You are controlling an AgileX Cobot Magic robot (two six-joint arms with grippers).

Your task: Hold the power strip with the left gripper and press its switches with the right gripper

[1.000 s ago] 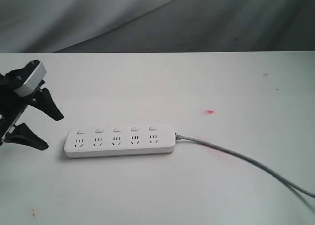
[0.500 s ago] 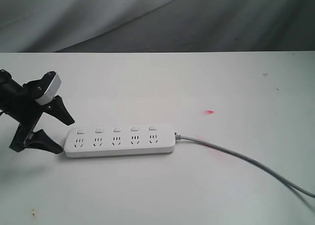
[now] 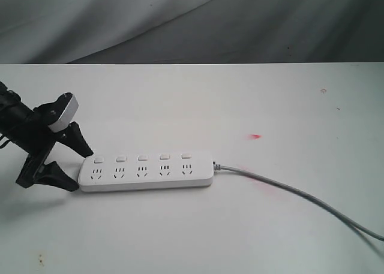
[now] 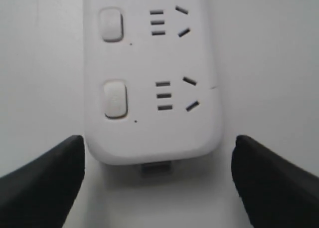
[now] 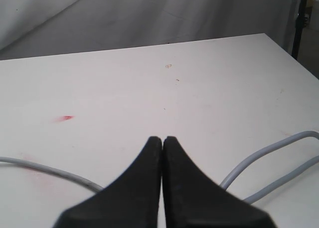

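left jaws wide, nothing gripped
my left gripper (image 3: 83, 171) straddles the end of the power strip (image 3: 147, 171) on the table (image 3: 240, 106); closing off-centre could skid it. my right gripper (image 5: 162, 140) is pinched shut, empty, by the cord (image 5: 269, 163).

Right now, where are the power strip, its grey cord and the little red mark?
power strip (image 3: 147, 173), exterior view, middle of its white top.
grey cord (image 3: 300, 194), exterior view, midway along its length.
red mark (image 3: 256, 136), exterior view, its centre.
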